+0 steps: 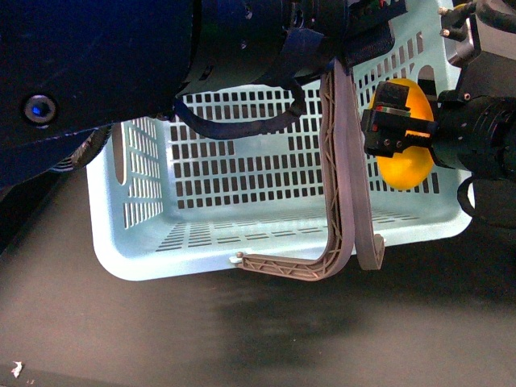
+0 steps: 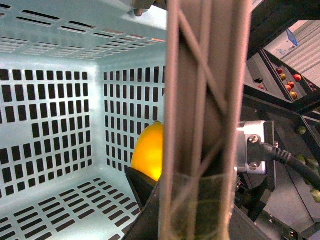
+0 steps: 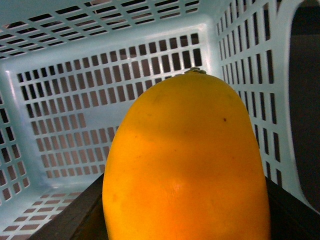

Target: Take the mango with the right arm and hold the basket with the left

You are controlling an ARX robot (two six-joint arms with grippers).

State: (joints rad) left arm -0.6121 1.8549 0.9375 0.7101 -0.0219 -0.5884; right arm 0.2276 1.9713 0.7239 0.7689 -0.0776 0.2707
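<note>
Up front, the right gripper (image 1: pixel 399 133) squeezes the yellow mango (image 1: pixel 407 173) inside the blue basket (image 1: pixel 137 242). From the left wrist, the left gripper (image 2: pixel 197 210) sits at the basket's handle (image 2: pixel 205 100); I cannot tell if it grips. From the right wrist, the mango sits between dark jaws.

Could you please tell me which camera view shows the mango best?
The right wrist view: the mango fills the frame, unobstructed, stem end showing. The front view shows it partly covered by the right gripper. The left wrist view shows only a sliver beside the basket handle.
</note>
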